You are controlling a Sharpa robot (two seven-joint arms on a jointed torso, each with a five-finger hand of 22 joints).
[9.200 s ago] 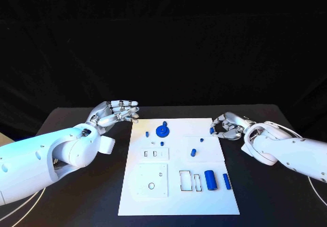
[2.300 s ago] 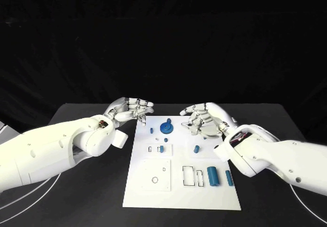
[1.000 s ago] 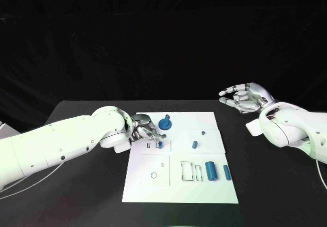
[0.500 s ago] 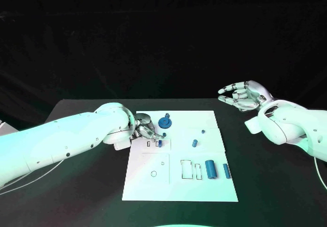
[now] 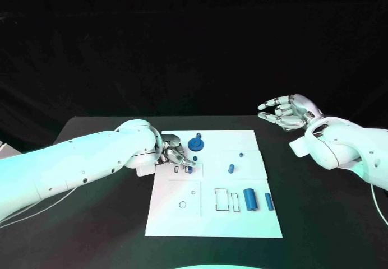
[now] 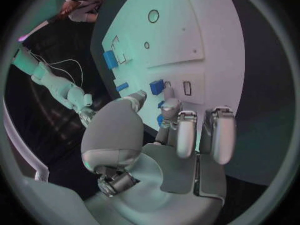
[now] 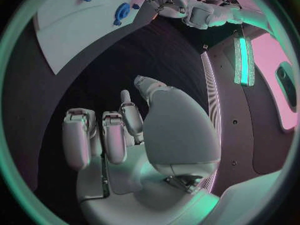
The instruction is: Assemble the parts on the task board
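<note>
The white task board [image 5: 214, 221] lies mid-table. My left hand [image 5: 173, 154] is bent down over its far left part, fingertips beside a slotted plate [image 5: 185, 170] that has a blue block [image 5: 189, 168] in one slot. In the left wrist view my left hand [image 6: 165, 135] has its fingertips just above a small blue peg [image 6: 160, 120], close to the blue block [image 6: 156, 86]. A blue gear [image 5: 197, 147], two small parts [image 5: 231, 168] and two blue cylinders [image 5: 250, 199] rest on the board. My right hand [image 5: 287, 112] is raised off the board's far right, fingers curled and holding nothing.
White inset plates with cut-outs sit on the board's near half [image 5: 184, 197]. Black table [image 5: 323, 213] surrounds the board on both sides. In the right wrist view the board [image 7: 75, 20] and gear [image 7: 122, 10] lie far from my right hand [image 7: 119, 140].
Since 2.3 s ago my right hand left the board and rose to the right, and my left hand came down onto the board's far left. In the last second the right fingers spread slightly.
</note>
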